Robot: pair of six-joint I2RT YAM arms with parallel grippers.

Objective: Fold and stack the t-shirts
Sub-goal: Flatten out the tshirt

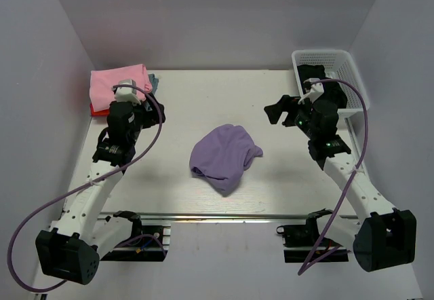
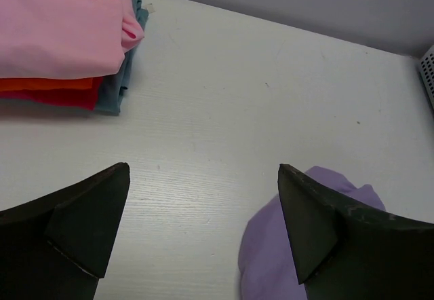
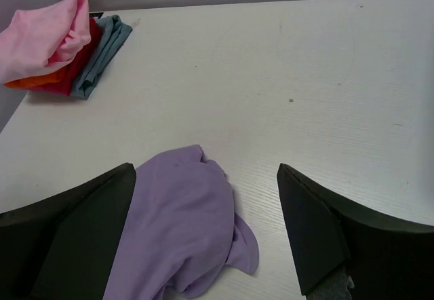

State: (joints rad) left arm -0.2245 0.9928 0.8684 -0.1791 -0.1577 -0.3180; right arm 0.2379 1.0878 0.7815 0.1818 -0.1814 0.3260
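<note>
1. Bench [image 1: 203, 96]: white, wood-grained top that carries every item below.

2. Lavender t-shirt [image 1: 224, 156]: unfolded and crumpled in a loose heap. It lies between the two hands. From the left hand it is low and to the right, partly hidden behind that hand's right finger. From the right hand it is low and to the left, running behind that hand's left finger.

3. White lattice basket [image 1: 324, 54]: at the bench's far corner, just behind the right hand. A dark item is inside; what it is cannot be told.

4. Folded stack: pink t-shirt [image 2: 61, 22] on top, red t-shirt [image 2: 54, 95] beneath it with an orange edge showing, and grey-blue t-shirt [image 2: 125, 69] sticking out at the side. The stack is near the left hand, ahead and to its left. It is well apart from the right hand, far ahead and to its left.

5. Left hand [image 2: 203, 171]: fingers spread wide, holding nothing, raised above bare bench.

6. Right hand [image 3: 205, 170]: fingers spread wide, holding nothing, raised above bare bench.
</note>
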